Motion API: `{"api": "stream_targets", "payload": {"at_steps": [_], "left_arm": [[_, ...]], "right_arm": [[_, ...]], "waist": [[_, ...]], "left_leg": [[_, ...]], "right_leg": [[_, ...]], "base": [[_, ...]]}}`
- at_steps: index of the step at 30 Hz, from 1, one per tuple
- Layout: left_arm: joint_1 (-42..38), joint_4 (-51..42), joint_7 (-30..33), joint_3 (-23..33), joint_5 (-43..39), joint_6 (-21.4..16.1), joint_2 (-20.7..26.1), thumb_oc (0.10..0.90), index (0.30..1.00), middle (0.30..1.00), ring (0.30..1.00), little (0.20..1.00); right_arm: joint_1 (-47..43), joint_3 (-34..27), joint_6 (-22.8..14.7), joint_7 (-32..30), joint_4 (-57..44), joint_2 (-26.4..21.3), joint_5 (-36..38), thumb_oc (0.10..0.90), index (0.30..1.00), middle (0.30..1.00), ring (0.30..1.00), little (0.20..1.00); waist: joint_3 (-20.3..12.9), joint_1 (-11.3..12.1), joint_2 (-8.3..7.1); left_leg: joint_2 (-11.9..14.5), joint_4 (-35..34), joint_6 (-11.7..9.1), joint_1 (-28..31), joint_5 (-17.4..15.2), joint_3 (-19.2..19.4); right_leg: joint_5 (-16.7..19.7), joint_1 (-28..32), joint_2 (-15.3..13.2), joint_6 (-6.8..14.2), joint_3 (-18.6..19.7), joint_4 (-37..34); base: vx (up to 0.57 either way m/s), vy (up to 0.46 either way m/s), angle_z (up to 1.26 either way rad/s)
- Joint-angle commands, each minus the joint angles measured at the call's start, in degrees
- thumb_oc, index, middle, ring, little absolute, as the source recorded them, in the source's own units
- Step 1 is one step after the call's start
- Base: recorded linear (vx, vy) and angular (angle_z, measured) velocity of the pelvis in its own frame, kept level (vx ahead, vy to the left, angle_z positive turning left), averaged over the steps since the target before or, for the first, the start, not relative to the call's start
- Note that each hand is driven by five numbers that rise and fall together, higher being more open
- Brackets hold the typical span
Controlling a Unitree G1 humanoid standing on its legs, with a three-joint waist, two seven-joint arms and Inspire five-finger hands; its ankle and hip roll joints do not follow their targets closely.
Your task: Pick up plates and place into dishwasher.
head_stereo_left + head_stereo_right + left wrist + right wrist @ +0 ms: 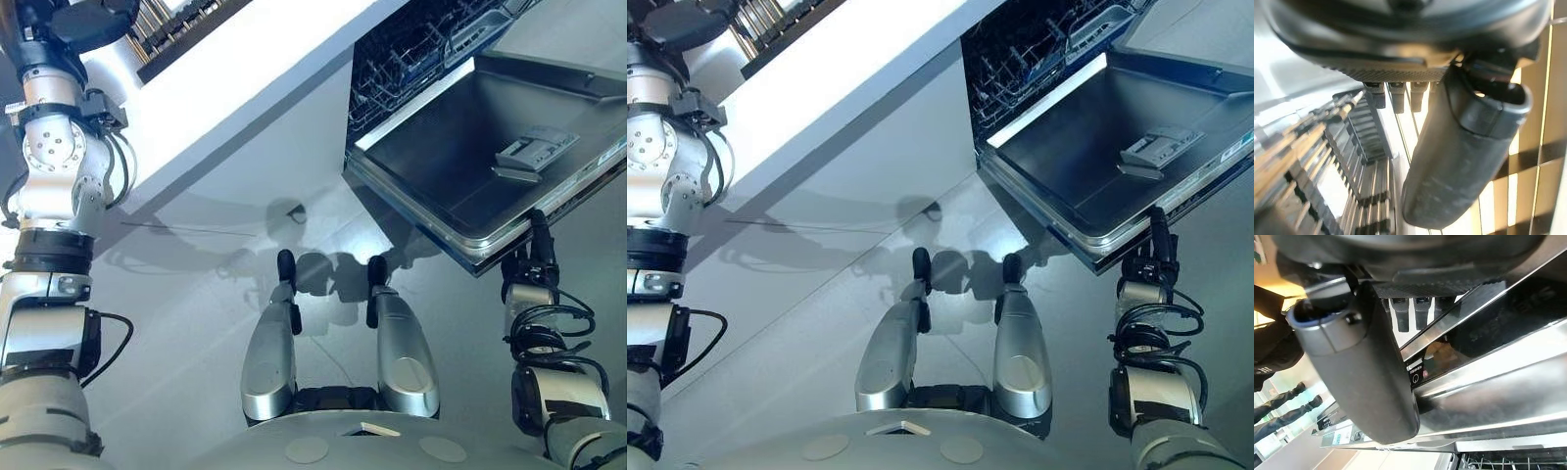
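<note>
One straight-fingered right hand (pixel 538 240) is at the dishwasher door (pixel 441 166).

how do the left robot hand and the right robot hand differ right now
Place: the left robot hand is up over the wire rack on the white counter; the right robot hand is at the front edge of the open dishwasher door.
Height: the left robot hand is raised high; the right robot hand is low, its fingers pointing down at the door's edge.
Shared: both are open and hold nothing.
</note>
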Motion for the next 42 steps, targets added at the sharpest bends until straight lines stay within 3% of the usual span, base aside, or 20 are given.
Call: {"api": "stream_targets", "payload": {"at_steps": [1, 3, 5, 9, 12, 15, 20, 25, 29, 33, 37, 39, 42], "left_arm": [[-5.7, -4.5, 2.4, 1.9, 1.1, -5.1, 1.3, 0.800, 0.900, 0.900, 0.900, 0.900], [-4.9, -4.9, 2.4, 2.4, 1.6, -5.6, 1.2, 0.800, 0.900, 0.900, 0.900, 0.900], [-3.0, -4.4, 2.1, 3.5, 2.1, -7.5, 0.9, 0.800, 0.900, 0.900, 0.900, 0.900], [-1.1, -3.4, 2.4, 4.5, 2.7, -9.0, 0.5, 0.800, 0.900, 0.900, 0.900, 0.900], [0.3, -1.5, 1.0, 5.6, 2.8, -10.5, -0.1, 0.800, 0.900, 0.900, 0.900, 0.900], [0.6, -0.5, -0.2, 6.3, 2.6, -10.1, -0.4, 0.800, 0.900, 0.900, 0.900, 0.900], [1.2, 1.5, -2.3, 7.5, 1.9, -10.7, -0.6, 0.800, 0.900, 0.900, 0.900, 0.900], [3.2, 2.5, -4.1, 8.4, 1.4, -11.3, -0.9, 0.800, 0.900, 0.900, 0.900, 0.900], [6.4, 2.3, -4.9, 9.6, 0.7, -11.9, -1.2, 0.800, 0.900, 0.900, 0.900, 0.900], [12.6, 0.1, -5.0, 12.3, 0.6, -13.0, -2.4, 0.800, 0.900, 0.900, 0.900, 0.900], [19.3, -4.8, -4.3, 14.6, 1.8, -12.8, -4.9, 0.800, 0.900, 0.900, 0.900, 0.900], [23.0, -7.2, -4.6, 16.0, 2.1, -12.5, -6.5, 0.800, 0.900, 0.900, 0.900, 0.900], [25.7, -8.1, -4.8, 16.6, 2.7, -12.4, -8.3, 0.800, 0.900, 0.900, 0.900, 0.900]], "right_arm": [[-10.2, 7.8, 3.6, 9.5, -7.1, 1.9, 3.4, 0.800, 0.900, 0.900, 0.900, 0.900], [-10.4, 9.4, 3.6, 15.2, -11.8, 3.0, 4.4, 0.800, 0.900, 0.900, 0.900, 0.900], [-9.1, 14.3, 4.6, 26.2, -23.9, 5.7, 5.0, 0.800, 0.900, 0.900, 0.900, 0.900], [-8.0, 19.7, 6.3, 34.9, -38.8, 7.2, -0.4, 0.800, 0.900, 0.900, 0.900, 0.900], [-9.4, 22.9, 9.7, 42.5, -50.6, 7.9, -6.0, 0.800, 0.900, 0.900, 0.900, 0.900], [-11.7, 23.8, 12.1, 40.7, -59.2, 9.2, -11.5, 0.800, 0.900, 0.900, 0.900, 0.900], [-13.6, 22.5, 15.2, 37.8, -63.4, 9.8, -14.2, 0.800, 0.900, 0.900, 0.900, 0.900], [-11.8, 20.7, 14.7, 33.4, -62.8, 10.3, -14.5, 0.800, 0.900, 0.900, 0.900, 0.900], [-8.0, 18.1, 11.0, 26.7, -60.2, 11.2, -14.3, 0.800, 0.900, 0.900, 0.900, 0.900], [-1.2, 13.8, 4.8, 19.0, -55.8, 10.9, -17.9, 0.800, 0.900, 0.900, 0.900, 0.900], [6.7, 10.8, 1.9, 18.2, -52.6, 10.0, -21.7, 0.800, 0.900, 0.900, 0.900, 0.900], [10.8, 8.7, 2.5, 19.9, -50.7, 10.4, -20.3, 0.800, 0.900, 0.900, 0.900, 0.900], [13.7, 7.0, -0.8, 19.0, -47.6, 10.6, -20.6, 0.800, 0.900, 0.900, 0.900, 0.900]], "waist": [[0.1, 2.1, -0.35], [0.1, 2.2, -0.63], [0.1, 2.2, -1.36], [-0.6, 1.7, -2.31], [-1.5, 1.6, -3.28], [-2.5, 1.5, -3.80], [-3.7, 1.3, -4.40], [-5.0, 1.0, -4.98], [-6.7, 0.6, -5.02], [-9.0, 0.0, -4.79], [-11.0, -0.6, -4.71], [-12.4, -0.7, -4.72], [-14.5, -0.8, -4.76]], "left_leg": [[-6.1, 6.4, 3.1, 0.8, -7.3, 2.7], [-6.2, 6.2, 3.3, 0.8, -7.2, 2.8], [-6.5, 6.0, 3.8, 1.1, -7.8, 3.1], [-6.7, 5.2, 4.3, 1.5, -7.5, 3.9], [-7.0, 4.7, 4.6, 2.6, -7.8, 4.4], [-7.2, 4.6, 4.7, 3.6, -8.1, 5.2], [-7.4, 4.3, 5.1, 5.2, -8.8, 6.2], [-7.5, 4.2, 5.3, 6.8, -9.3, 7.0], [-7.7, 2.9, 5.6, 8.9, -9.6, 7.4], [-7.6, 0.1, 5.7, 11.6, -9.4, 8.1], [-7.8, -1.9, 6.1, 13.5, -9.1, 8.6], [-7.8, -3.0, 6.2, 14.8, -9.0, 8.6], [-7.8, -4.4, 6.3, 16.3, -8.9, 8.6]], "right_leg": [[-6.7, 1.8, 2.0, -3.6, -0.6, 4.0], [-6.3, 1.8, 2.0, -3.5, -0.5, 3.4], [-6.1, 1.8, 1.8, -3.1, 0.1, 2.7], [-4.5, 1.8, 1.7, -2.3, 0.8, 0.6], [-3.7, 2.7, 1.7, -1.7, 1.3, -1.2], [-2.9, 3.6, 1.6, -1.3, 1.6, -2.5], [-2.4, 5.1, 1.5, -0.9, 2.3, -4.0], [-2.1, 6.2, 1.4, -0.7, 2.7, -4.4], [-2.0, 7.8, 1.5, -0.5, 3.0, -5.4], [-2.1, 9.5, 1.6, -0.1, 3.1, -6.7], [-2.1, 10.6, 2.0, 0.0, 3.4, -7.4], [-2.1, 11.5, 2.2, 0.1, 3.4, -7.8], [-2.2, 12.9, 2.4, 0.3, 3.3, -8.6]], "base": [[0.02, 0.053, 0.13], [-0.01, 0.059, 0.03], [0.01, 0.088, -0.03], [0.03, 0.093, -0.13], [0.04, 0.082, -0.27], [0.07, 0.090, -0.31], [0.06, 0.080, -0.10], [0.06, 0.057, 0.02], [0.08, 0.071, 0.15], [0.08, 0.085, 0.08], [0.05, 0.063, -0.01], [0.05, 0.039, 0.00], [0.05, 0.018, -0.07]]}}
